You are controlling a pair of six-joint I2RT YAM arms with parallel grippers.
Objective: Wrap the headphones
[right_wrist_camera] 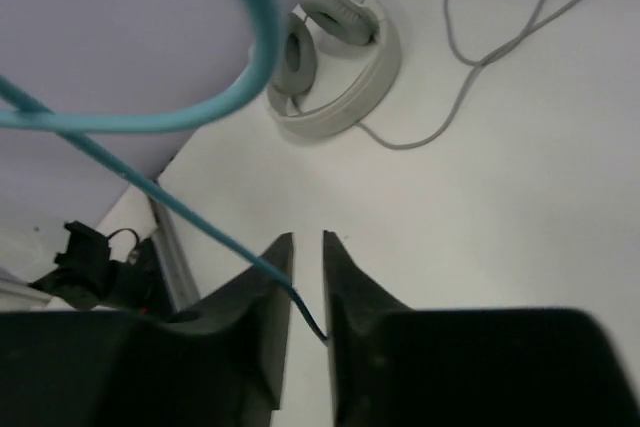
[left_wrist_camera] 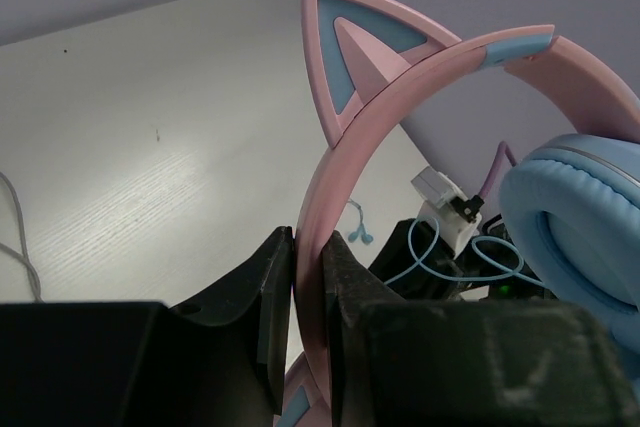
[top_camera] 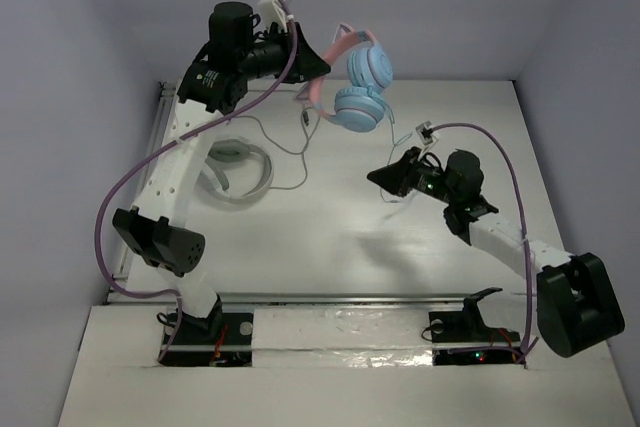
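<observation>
- The left claw (top_camera: 316,69) is clamped on the pink headband (left_wrist_camera: 318,187), holding the headphones (top_camera: 362,87) in the air over the far middle of the bench (top_camera: 330,242), close to the back wall (top_camera: 420,7).
- The right claw (right_wrist_camera: 308,247), fingers nearly together, pinches the thin light-blue cable (right_wrist_camera: 150,187) hanging from the earcups, right of centre.
- A grey-white band (top_camera: 240,169) lies at the left with its grey cable (top_camera: 290,155) trailing toward the centre.
- The near middle and right of the bench are bare white.
- Pale walls close in the left, far and right edges.
</observation>
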